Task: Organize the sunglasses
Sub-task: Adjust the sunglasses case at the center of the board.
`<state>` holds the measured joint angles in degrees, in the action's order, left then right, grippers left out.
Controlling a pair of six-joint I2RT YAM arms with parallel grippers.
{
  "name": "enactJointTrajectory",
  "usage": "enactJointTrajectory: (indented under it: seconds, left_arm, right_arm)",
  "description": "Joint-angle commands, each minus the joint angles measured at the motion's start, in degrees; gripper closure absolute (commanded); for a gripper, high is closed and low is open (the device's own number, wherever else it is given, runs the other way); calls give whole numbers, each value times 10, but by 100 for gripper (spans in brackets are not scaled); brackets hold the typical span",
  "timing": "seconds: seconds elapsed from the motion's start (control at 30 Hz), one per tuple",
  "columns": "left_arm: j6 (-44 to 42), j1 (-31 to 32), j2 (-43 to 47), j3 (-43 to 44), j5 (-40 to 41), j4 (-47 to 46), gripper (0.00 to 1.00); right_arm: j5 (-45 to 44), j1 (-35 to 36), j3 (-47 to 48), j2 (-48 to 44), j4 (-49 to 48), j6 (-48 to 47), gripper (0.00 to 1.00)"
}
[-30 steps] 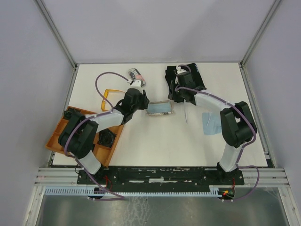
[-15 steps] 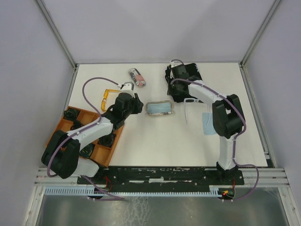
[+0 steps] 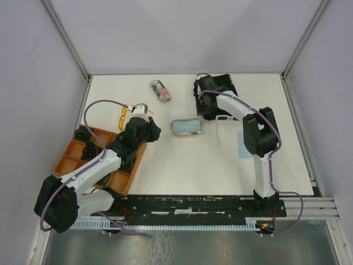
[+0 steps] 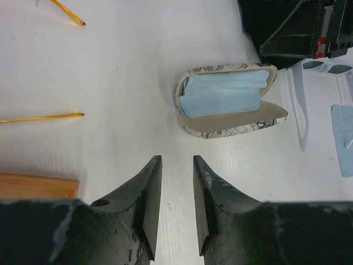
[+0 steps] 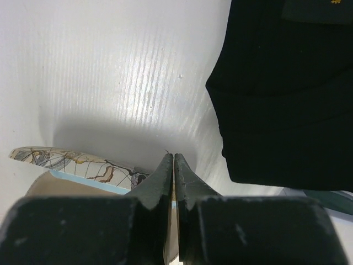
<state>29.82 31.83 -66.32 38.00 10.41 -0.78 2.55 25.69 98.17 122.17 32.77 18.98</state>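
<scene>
1. left gripper (image 4: 176, 160): jaws a narrow gap apart, nothing between them; hangs over the table (image 3: 182, 165) near the open case (image 4: 237, 121), which has a blue cloth (image 4: 220, 96) inside
2. right gripper (image 5: 174, 158): fingers pressed together at the tips; can't tell if anything is pinched; it's right at the edge of the open case
3. white sunglasses: on the table just right of the open case; arms unfolded
4. orange sunglasses (image 3: 126, 112): on the table beyond the tray (image 3: 66, 163); arms unfolded

Open printed case (image 3: 187, 127), orange tray (image 3: 65, 165), black pouch (image 3: 229, 85)
</scene>
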Motion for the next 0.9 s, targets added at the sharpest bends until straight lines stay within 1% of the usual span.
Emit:
enactJointTrajectory:
  seconds: [0.0,0.2,0.4,0.87]
  left_arm:
    - [29,-2,43,-19,15,27,64]
    - [33,-2,79,-34,23,50,63]
    - [37,-2,93,-40,23,59,63]
    - [43,-2,128,-55,18,74,62]
  right_arm:
    - [-1,-4,35,4,22,-12,90]
    - [4,-3,31,-3,31,-13,91]
    - [14,-3,16,-14,36,-8,91]
    - [47,0,-62,-76,19,15,92]
